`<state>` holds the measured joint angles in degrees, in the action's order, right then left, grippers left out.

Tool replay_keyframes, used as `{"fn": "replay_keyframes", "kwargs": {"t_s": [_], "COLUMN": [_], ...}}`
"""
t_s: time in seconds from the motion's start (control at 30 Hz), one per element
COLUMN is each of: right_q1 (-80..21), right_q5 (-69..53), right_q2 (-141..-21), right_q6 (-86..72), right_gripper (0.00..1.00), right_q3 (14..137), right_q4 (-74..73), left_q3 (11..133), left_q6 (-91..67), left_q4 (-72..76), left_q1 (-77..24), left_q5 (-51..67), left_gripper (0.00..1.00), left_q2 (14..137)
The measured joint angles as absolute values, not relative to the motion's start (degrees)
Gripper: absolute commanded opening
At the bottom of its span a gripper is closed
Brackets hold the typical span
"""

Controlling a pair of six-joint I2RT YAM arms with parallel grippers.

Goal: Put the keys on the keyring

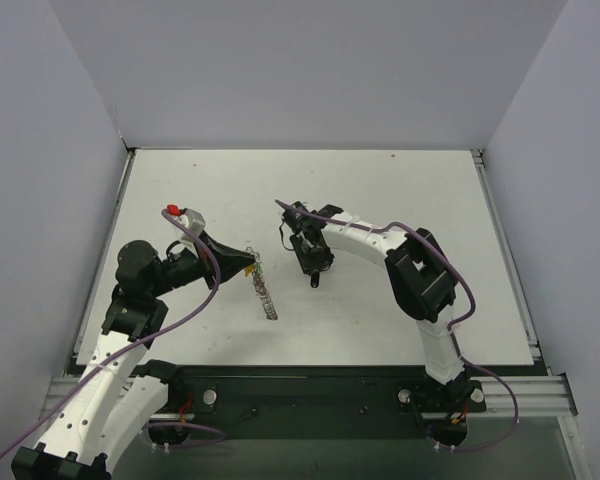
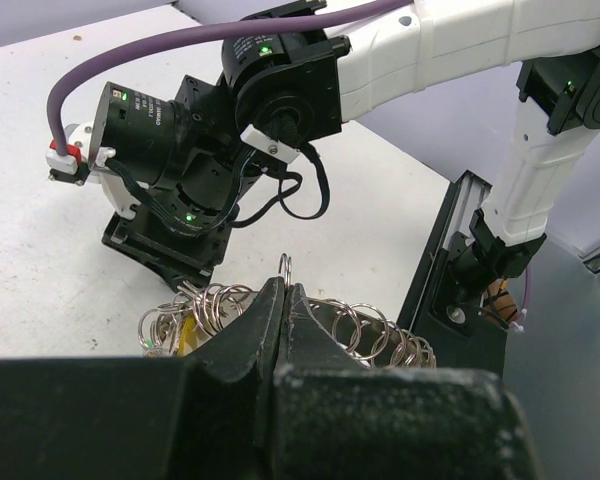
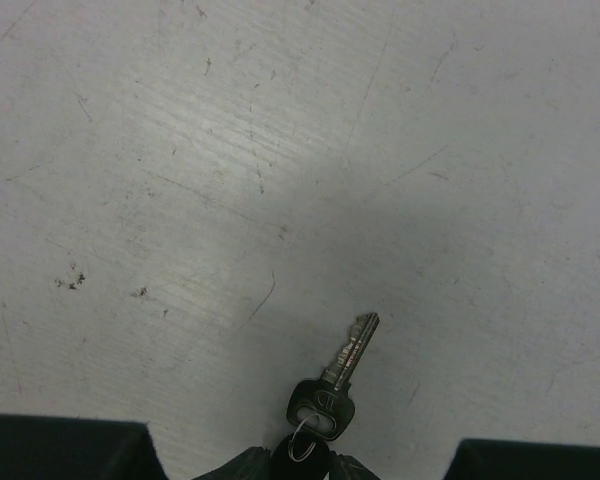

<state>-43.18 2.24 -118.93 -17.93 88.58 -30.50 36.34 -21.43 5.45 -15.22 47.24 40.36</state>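
Lab — white-walled robot test cell

Keyring — glossy metal, apparently

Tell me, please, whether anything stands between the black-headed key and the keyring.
Nothing visible does. Only bare table separates the black-headed key, lying under the right end effector, from the keyring clamped in the left end effector.
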Motion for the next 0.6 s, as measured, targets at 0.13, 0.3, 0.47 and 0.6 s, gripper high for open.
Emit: {"fn": "replay_keyframes", "kwargs": {"t_s": [0.13, 0.3, 0.47, 0.6], "right_q1": [-43.2, -43.1, -42.8, -42.2], "right_q5": [2.2, 2.2, 2.2, 1.8], "right_q2": [-118.9, -119.0, -119.3, -120.6], "right_q6": [-18.0, -18.1, -18.1, -18.2], "right_gripper": [0.23, 0.21, 0.15, 0.08], "right_q3": [88.6, 88.6, 88.7, 89.2], "right_q4": [-30.5, -30.5, -30.5, -30.2], "left_q3": [36.3, 36.3, 36.3, 36.3], "left_q6": [-21.6, -21.8, -21.8, -21.8], "left_q4": [5.5, 5.5, 5.5, 5.5], "left_q1": [-15.2, -15.2, -15.2, -15.2], "left_q5": [47.3, 47.4, 47.4, 47.4], "left_gripper": [0.0, 0.0, 0.0, 0.0], "left_q2": [40.4, 40.4, 40.4, 40.4]}}
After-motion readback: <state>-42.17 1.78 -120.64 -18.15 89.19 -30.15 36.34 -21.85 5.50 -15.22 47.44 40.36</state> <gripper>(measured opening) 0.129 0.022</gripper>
